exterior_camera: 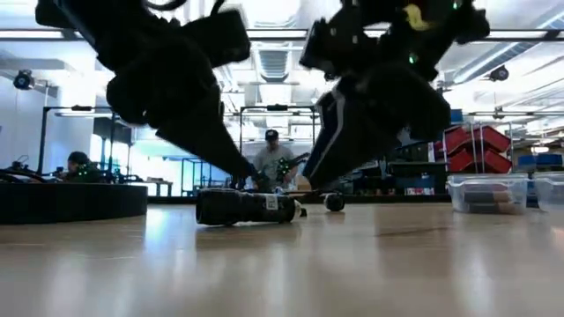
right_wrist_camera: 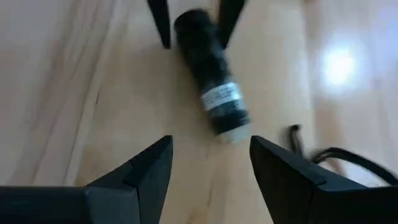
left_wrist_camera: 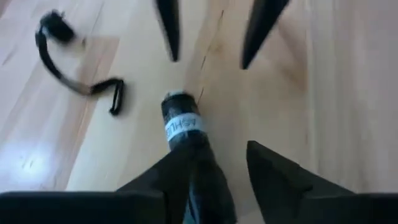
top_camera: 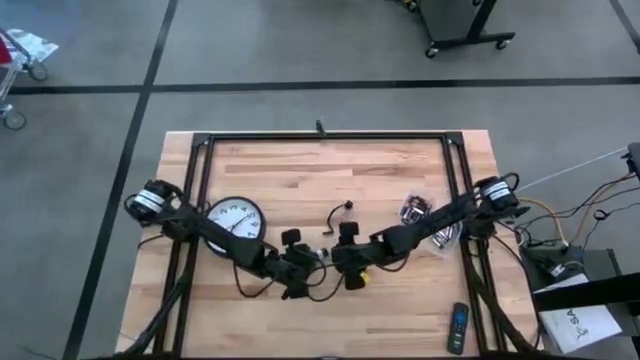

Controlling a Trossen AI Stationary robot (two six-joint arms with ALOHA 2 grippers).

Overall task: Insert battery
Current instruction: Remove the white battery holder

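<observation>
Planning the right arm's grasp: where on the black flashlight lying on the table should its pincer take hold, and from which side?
Probably the bare barrel between the white label and the end the left pincer straddles. The flashlight lies flat on its side, so the open right pincer would best descend from above, one finger on each long side, across its axis.

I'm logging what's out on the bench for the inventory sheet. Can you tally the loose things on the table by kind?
Wall clock: 1
Black flashlight: 1
Remote control: 1
Black strap: 1
Clear bins of small parts: 2
Total: 6

Both arms meet over the flashlight at the table's middle.
</observation>
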